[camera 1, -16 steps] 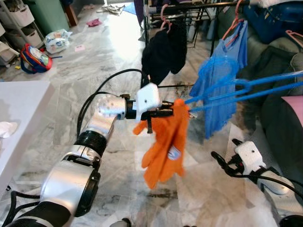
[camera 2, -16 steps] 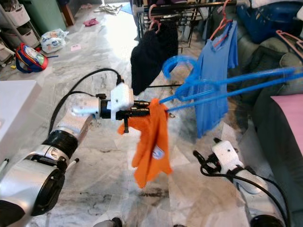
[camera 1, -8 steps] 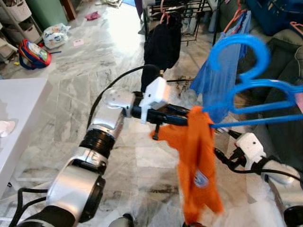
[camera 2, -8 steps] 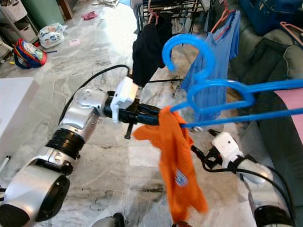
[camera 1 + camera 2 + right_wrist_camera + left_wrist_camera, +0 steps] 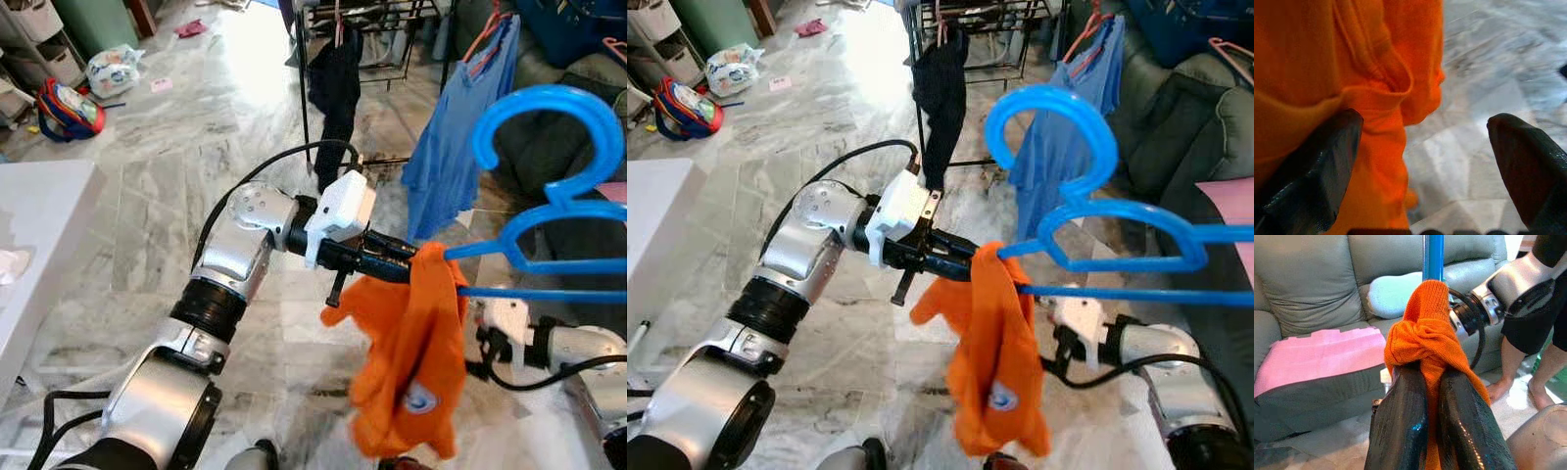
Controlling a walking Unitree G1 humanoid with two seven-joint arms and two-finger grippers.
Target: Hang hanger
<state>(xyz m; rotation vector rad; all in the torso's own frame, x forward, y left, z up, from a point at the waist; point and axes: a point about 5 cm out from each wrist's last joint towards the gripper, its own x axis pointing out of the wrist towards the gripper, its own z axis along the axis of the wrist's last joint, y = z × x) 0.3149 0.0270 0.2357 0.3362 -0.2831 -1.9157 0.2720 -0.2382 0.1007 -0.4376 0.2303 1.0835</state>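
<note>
A grey sofa (image 5: 1312, 279) with a pink cushion (image 5: 1312, 357) stands on the robot's right, and a marble floor (image 5: 176, 147) runs ahead to a dark drying rack (image 5: 970, 20), well apart from the robot. A black garment (image 5: 336, 83) and a blue shirt (image 5: 451, 147) hang on that rack. A white bench (image 5: 39, 225) edge lies on the left.

The blue hanger (image 5: 549, 235) is held out in front of the robot at about chest height. Its long axis runs sideways, from the left claw (image 5: 407, 262) off toward the right, and its hook stands up and curls over. An orange cloth (image 5: 411, 362) is draped over the hanger's near end and hangs down.

The left claw is pressed tight together, pinching the bunched orange cloth and, by the look of it, the hanger's end under it; the wrist view shows both fingers (image 5: 1400, 426) closed on the cloth with the blue bar rising just beyond. So the hanger lies straight out past the left claw's tips.

The right claw (image 5: 1420, 161) is low and spread wide, holding nothing, with the hanging cloth just beside one finger.

The left arm carries the hanger alone. The rack lies ahead and slightly left, beyond the hook, so the hook must likely be carried forward and lifted over a rail.
</note>
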